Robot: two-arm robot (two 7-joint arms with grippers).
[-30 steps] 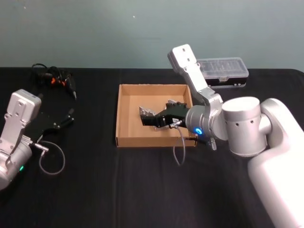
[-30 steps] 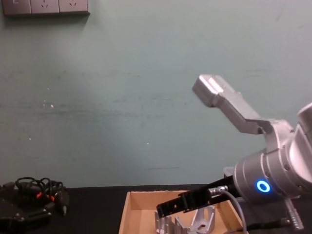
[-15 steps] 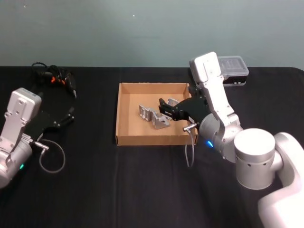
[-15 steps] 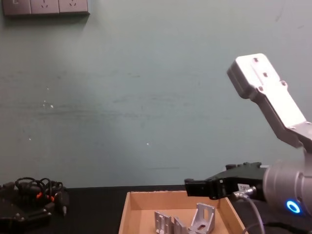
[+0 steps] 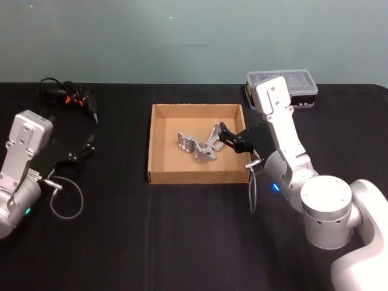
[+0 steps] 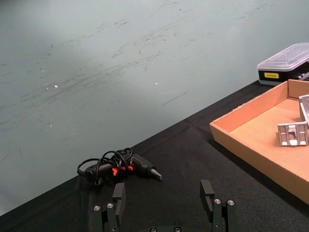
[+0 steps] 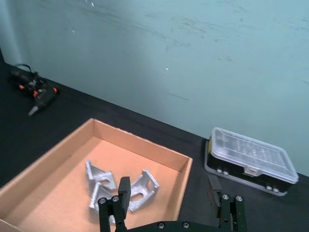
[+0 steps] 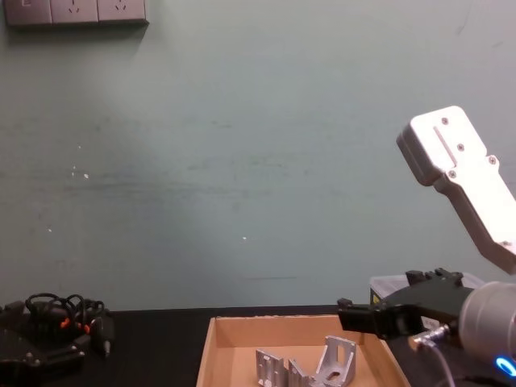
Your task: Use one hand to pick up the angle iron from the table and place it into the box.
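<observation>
Head view: angle irons (image 5: 197,147) lie in a small silver cluster on the floor of the cardboard box (image 5: 159,145), toward its right half, touching one another; I can't separate them cleanly. My right claw (image 5: 227,137) hovers over the box's right wall, just beside the cluster, fingers spread and holding nothing; in the right wrist view the brackets (image 7: 120,186) lie around the left finger. Behind it, near the worktop's (image 5: 182,236) far edge, sits a clear-lidded plastic case (image 5: 290,85). My left claw (image 5: 85,150) is parked well left of the box, also spread. A black tool with tangled cord (image 5: 70,98) lies at far left.
</observation>
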